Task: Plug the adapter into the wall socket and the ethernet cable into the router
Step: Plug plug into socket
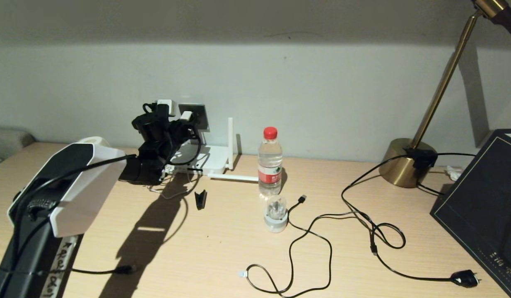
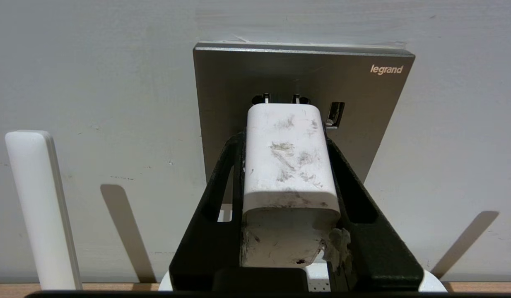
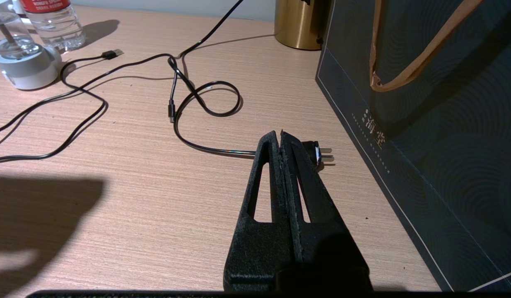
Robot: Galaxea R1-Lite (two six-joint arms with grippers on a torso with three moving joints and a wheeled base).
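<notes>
Left jaws clamping adapter (image 2: 286,165) at wall socket (image 2: 363,107) face, right jaws closed empty above table (image 3: 114,174)

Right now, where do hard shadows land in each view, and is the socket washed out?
Head view: the left arm's long dark shadow crosses the desk. Left wrist view: wall socket evenly lit, pin holes readable above the adapter; antenna shadows on the wall. Right wrist view: dark shadow patch on the desk.

Dim, warm light; hard shadows on desk (image 1: 222,248), perhaps slightly soft.
</notes>
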